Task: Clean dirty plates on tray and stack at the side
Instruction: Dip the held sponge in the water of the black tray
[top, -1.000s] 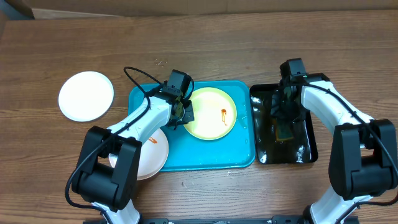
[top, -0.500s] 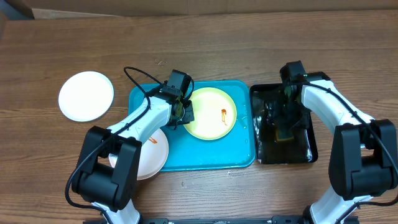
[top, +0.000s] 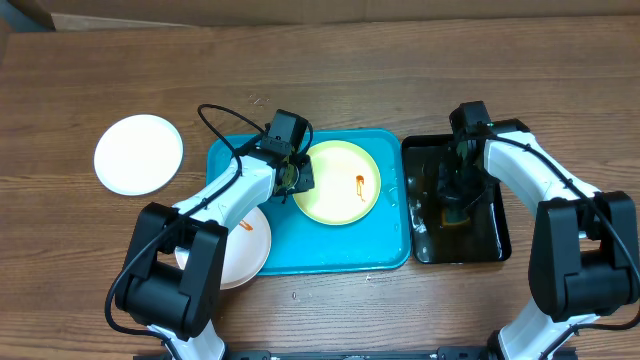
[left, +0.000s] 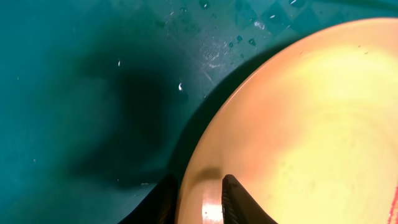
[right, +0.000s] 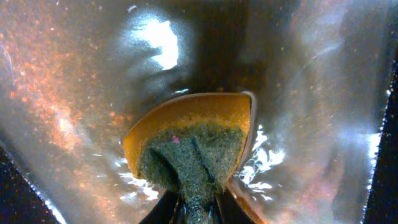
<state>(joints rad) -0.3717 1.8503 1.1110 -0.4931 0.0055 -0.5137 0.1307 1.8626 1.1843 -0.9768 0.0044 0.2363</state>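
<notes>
Sponge (right: 193, 143) in your closed right end effector (right: 199, 205) has shifted in the black tray (top: 492, 238); left end effector (left: 199, 202) is part open around the unscrubbed plate's rim.

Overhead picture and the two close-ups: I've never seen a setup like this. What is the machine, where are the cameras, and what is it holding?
Two robot arms sit at a wooden table. The overhead view looks straight down. Each close-up comes from a camera on one arm's wrist, so that arm's own fingers show at the bottom edge. On the table are a blue tray, a wet-looking black tray and a white plate off to the side. A second white plate lies partly under the left arm. The left gripper is part open around the rim of a yellow-green plate, which lies in the blue tray and has an orange smear. The right gripper holds a sponge in the black tray.
</notes>
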